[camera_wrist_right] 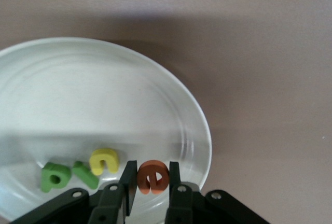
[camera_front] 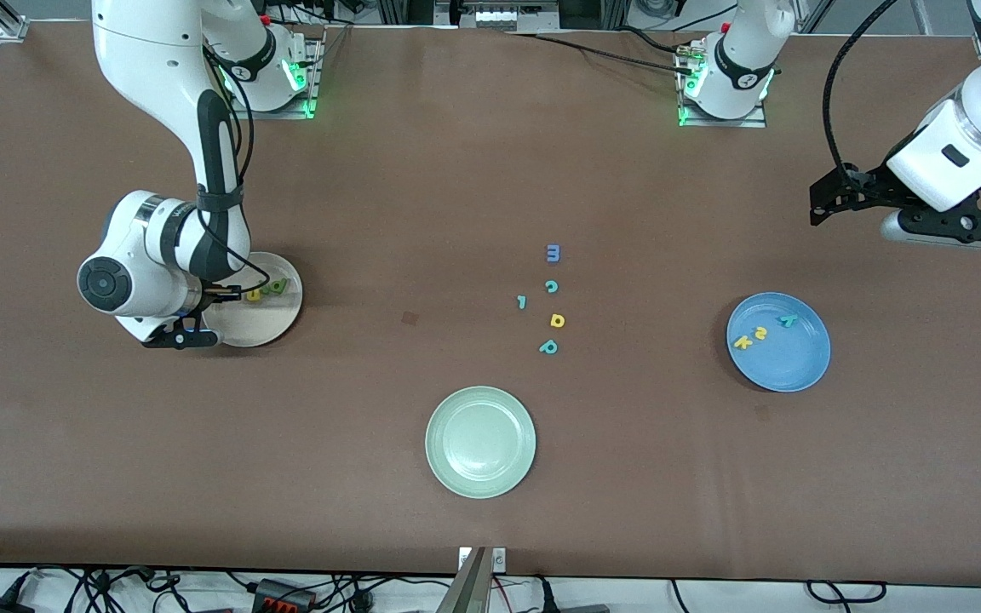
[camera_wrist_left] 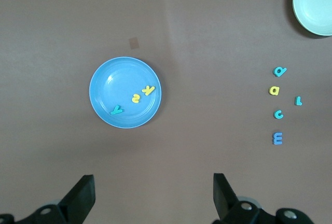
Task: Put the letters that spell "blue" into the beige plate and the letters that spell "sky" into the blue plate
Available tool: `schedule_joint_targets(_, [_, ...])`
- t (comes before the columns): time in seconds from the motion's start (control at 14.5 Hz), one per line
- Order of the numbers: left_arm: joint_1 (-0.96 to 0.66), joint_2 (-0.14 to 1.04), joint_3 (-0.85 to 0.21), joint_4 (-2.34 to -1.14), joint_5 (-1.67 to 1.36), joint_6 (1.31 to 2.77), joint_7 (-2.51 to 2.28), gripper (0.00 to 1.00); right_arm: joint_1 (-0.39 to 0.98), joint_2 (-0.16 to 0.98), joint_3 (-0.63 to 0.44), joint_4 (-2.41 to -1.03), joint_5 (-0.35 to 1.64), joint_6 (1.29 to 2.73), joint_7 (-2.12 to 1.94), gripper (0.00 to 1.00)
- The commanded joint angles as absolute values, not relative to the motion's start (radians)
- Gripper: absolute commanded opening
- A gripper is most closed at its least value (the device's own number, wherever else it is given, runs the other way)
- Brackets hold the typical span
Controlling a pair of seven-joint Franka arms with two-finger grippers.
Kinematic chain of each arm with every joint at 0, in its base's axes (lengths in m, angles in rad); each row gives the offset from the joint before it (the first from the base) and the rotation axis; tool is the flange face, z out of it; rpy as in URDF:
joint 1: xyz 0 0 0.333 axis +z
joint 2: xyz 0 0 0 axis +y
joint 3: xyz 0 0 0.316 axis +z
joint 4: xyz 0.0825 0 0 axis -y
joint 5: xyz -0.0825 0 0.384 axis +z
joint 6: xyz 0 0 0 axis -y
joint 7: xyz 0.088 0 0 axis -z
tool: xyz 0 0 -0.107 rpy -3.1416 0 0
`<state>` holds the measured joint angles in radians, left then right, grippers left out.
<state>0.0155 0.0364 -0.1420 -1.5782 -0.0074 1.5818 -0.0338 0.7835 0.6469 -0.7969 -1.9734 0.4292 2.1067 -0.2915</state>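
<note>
The beige plate (camera_front: 265,328) lies at the right arm's end of the table. In it are a green stemmed letter (camera_wrist_right: 55,176), a dark green bar (camera_wrist_right: 85,175) and a yellow u (camera_wrist_right: 105,161). My right gripper (camera_wrist_right: 152,168) is low over this plate, shut on the orange e (camera_wrist_right: 153,177), which lies flat between both fingers. The blue plate (camera_front: 788,362) holds the yellow k (camera_front: 742,342), yellow s (camera_front: 760,334) and teal y (camera_front: 788,321). My left gripper (camera_wrist_left: 154,193) waits open and empty, high over the table beside the blue plate (camera_wrist_left: 111,86).
A pale green plate (camera_front: 480,441) sits near the front camera at mid-table. Loose letters lie in a cluster between the plates: blue m (camera_front: 553,253), teal c (camera_front: 551,286), small teal bar (camera_front: 522,301), yellow stemmed letter (camera_front: 557,320), teal p (camera_front: 548,346).
</note>
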Motion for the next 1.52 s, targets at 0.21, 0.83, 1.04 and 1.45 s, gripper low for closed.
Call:
schedule_joint_targets(0.21, [0.014, 0.051, -0.144, -1.546, 0.008, 1.562, -0.038, 1.00, 0.798, 0.568, -0.798, -1.918, 0.457, 1.990, -0.195, 1.00])
schedule_joint_targets(0.83, [0.015, 0.052, -0.144, -1.546, 0.008, 1.562, -0.037, 1.00, 0.744, 0.561, -0.850, -1.523, 0.454, 1.620, -0.091, 1.00])
schedule_joint_targets(1.04, [0.015, 0.051, -0.144, -1.546, 0.008, 1.562, -0.037, 1.00, 0.746, 0.539, -0.825, -1.488, 0.440, 1.644, -0.005, 1.00])
schedule_joint_targets(1.45, [0.015, 0.051, -0.144, -1.546, 0.008, 1.560, -0.037, 1.00, 0.407, 0.303, -0.338, -1.483, 0.097, 1.675, 0.129, 1.00])
